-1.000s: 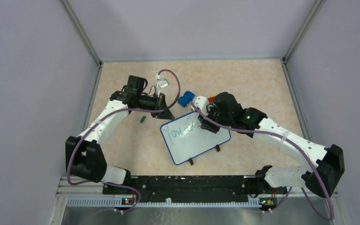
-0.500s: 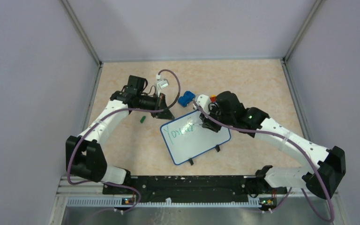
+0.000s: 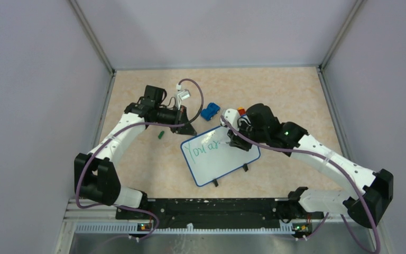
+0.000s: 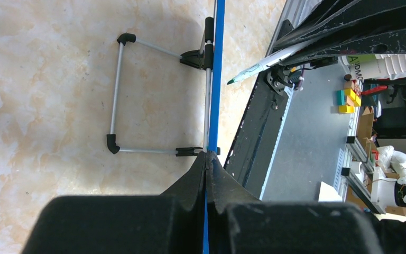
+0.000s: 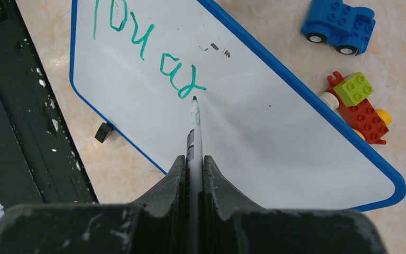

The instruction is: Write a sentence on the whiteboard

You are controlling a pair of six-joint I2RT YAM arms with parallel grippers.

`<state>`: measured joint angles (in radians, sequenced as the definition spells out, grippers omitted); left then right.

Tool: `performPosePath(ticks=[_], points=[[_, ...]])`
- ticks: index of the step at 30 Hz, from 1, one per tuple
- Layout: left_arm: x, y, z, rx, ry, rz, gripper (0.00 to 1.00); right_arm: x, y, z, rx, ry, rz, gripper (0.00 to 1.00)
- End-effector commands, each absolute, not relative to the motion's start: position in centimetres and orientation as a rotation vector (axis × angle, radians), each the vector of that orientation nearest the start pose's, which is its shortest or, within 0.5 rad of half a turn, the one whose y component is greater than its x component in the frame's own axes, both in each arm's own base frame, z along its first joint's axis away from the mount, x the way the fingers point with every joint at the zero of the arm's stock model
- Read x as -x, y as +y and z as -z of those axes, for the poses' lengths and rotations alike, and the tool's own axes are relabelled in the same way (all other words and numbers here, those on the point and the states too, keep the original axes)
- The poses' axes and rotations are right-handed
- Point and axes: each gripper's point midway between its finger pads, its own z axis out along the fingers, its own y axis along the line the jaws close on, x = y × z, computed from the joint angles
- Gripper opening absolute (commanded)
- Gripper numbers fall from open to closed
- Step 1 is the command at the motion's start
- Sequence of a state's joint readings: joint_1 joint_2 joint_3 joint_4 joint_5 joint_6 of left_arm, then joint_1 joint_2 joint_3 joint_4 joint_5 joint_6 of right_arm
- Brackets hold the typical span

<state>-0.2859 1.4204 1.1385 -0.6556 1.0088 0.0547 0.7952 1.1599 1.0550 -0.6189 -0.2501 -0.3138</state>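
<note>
Table [image 3: 291, 95] is tan. The whiteboard [image 3: 223, 165] sits mid-table between my arms, propped up on its stand and skewed, with its black feet on the near edge. My left gripper [image 4: 207, 160] is shut on nothing at its blue rim by the far-left corner. My right gripper [image 5: 193, 164] is closed on a marker [image 5: 194, 135], whose shaft runs straight out between the jaws. The sentence [image 5: 137, 47] reads "You ar" in green, one line only, so I judge the task is early. The marker tip sits at the tail of the "r".

To do this step well:
- Use light, even pressure so the board does not skid.
- Run strokes along the line of the existing letters, at the same height.
- Lift cleanly between letters to avoid drag marks.

There is bare white to the right and below. A blue toy car [image 5: 338, 24] and a brick toy [image 5: 357, 103] lie just off the far rim, so I should keep my wrist off them.
</note>
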Motion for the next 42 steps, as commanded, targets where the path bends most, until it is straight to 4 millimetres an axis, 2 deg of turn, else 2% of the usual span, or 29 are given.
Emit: performPosePath(ticks=[1, 14, 26, 33, 42], points=[[-24.2, -22.8, -20.1, -0.815, 2.194, 1.372, 0.00, -21.3, 25.4, -21.1, 1.296, 1.852, -0.522, 0.00], [-24.0, -22.8, -20.2, -0.818, 2.190, 1.369, 0.00, -22.1, 26.0, -19.8, 1.293, 1.887, -0.510, 0.00], [-24.1, -22.7, -20.0, -0.820, 2.192, 1.368, 0.00, -22.8, 23.8, -19.3, 1.278, 1.928, -0.395, 0.00], [-24.1, -22.8, -20.0, -0.820, 2.193, 1.376, 0.00, -24.2, 23.0, -20.2, 1.231, 1.927, -0.342, 0.00], [-24.0, -22.8, -20.0, -0.824, 2.189, 1.375, 0.00, -24.8, 24.2, -21.7, 1.209, 1.896, -0.387, 0.00]])
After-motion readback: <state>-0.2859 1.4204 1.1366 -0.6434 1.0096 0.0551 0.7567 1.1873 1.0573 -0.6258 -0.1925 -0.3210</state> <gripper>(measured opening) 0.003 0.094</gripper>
